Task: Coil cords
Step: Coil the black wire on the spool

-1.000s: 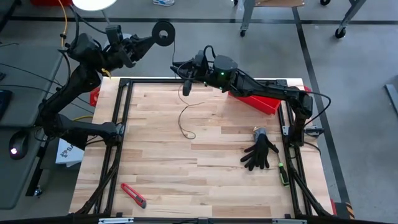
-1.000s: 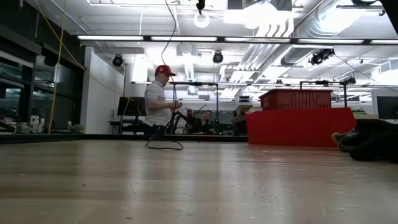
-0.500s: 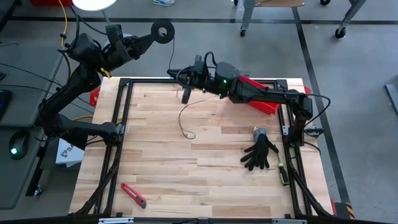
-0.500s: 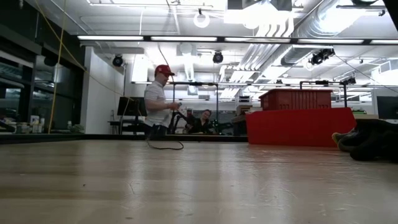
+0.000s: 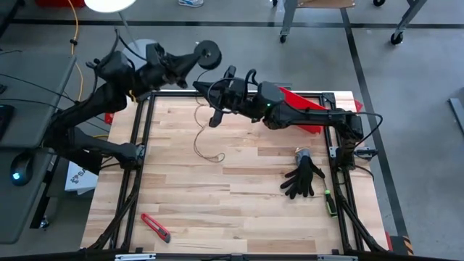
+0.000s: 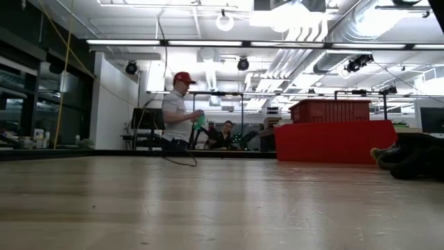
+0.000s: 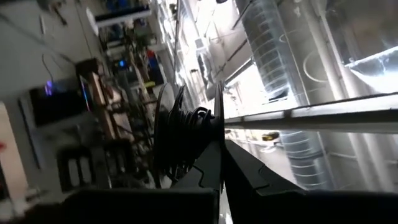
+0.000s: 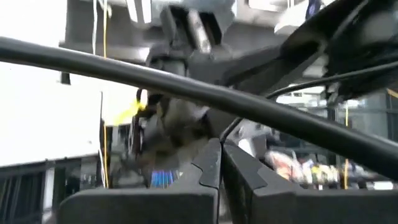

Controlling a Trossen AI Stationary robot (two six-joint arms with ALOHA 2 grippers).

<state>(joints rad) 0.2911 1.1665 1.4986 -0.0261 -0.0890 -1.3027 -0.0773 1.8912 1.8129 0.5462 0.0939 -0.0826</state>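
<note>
Overhead, the left gripper, fingers clamped on the small round black plastic spool, holds it beyond the far-left edge of the pale wooden worktop. From there the thin dark brownish string cord runs nearward, its loose loop lying on the boards. The right gripper, fingers together, holds the cord.

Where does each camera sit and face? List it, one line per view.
High: overhead, facing down on the table; both arms, spool, cord.
Low: at tabletop height, facing across into the room; no arm visible.
Left wrist: past the left gripper, shut on the spool.
Right wrist: past the shut right gripper, toward the left arm.
Shared: high and left wrist show the spool.
</note>
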